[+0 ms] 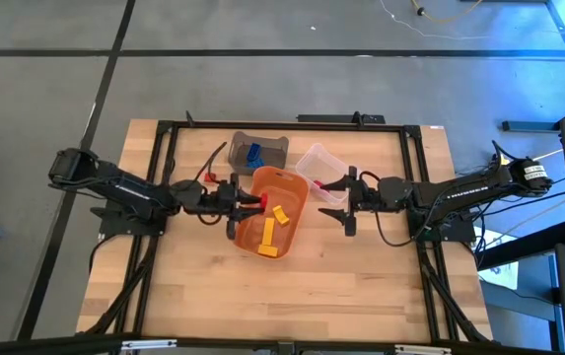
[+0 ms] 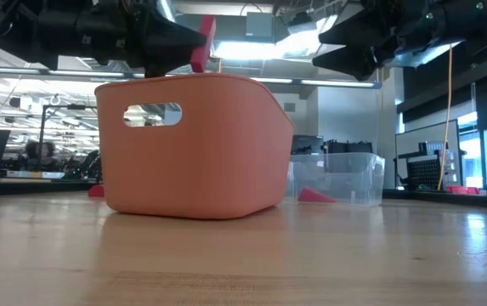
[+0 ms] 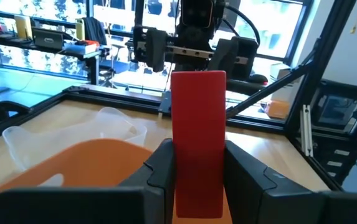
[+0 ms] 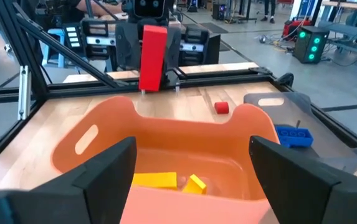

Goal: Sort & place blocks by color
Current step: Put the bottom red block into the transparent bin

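Two matte black jointed arms, thin black cables looping beside them; blocky dark fingers (image 4: 103, 171).

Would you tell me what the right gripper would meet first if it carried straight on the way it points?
Probably the red block held upright by the left gripper, which faces the open right gripper across the orange tub. Its height relative to the tub's rim is hard to judge.

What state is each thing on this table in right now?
Left claw: shut on red bar, above orange tub.
Right claw: open, empty.
Red bar: held upright.
Orange tub: holds yellow blocks.
Grey bin: holds blue block.
Clear bin: upright.
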Tool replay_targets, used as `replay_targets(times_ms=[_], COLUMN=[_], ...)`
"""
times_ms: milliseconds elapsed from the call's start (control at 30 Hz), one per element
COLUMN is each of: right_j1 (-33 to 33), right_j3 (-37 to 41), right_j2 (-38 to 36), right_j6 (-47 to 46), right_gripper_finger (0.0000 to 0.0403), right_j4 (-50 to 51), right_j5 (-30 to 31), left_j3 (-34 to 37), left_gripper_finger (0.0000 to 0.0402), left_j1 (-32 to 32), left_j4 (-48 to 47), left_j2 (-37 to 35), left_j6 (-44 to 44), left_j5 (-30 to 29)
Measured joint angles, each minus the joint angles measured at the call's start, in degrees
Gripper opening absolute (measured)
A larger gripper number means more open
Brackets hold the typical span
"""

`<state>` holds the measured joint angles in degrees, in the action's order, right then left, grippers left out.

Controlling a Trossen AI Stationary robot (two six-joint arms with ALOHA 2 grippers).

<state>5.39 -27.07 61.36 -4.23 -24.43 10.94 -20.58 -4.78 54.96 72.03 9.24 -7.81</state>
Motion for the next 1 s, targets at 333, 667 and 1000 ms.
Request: replay_targets(times_ms=[333,667,1000], right_j1=[0.0,-1.8,-2.0], right_j3=[0.0,-0.1,-1.9], right_j2=[6.5,18.2,21.8], right_j6=[0.3,0.2,-4.7], right_gripper_finger=[0.0312,0.0312,0.0312], right_j4=[-10.4,-31.3,-33.1], right_j5=[0.0,-0.5,-6.3], left_j3=[-0.4,-9.8,-15.6], left_gripper_finger=[0.0087,0.0087,0.0087], left_j1=[0.0,0.0,0.0], left_j4=[2.3,2.4,2.7], left_j2=[1.2,13.4,19.2], left_j6=[1.5,3.7,3.8], left_j5=[-0.2,2.2,0.3])
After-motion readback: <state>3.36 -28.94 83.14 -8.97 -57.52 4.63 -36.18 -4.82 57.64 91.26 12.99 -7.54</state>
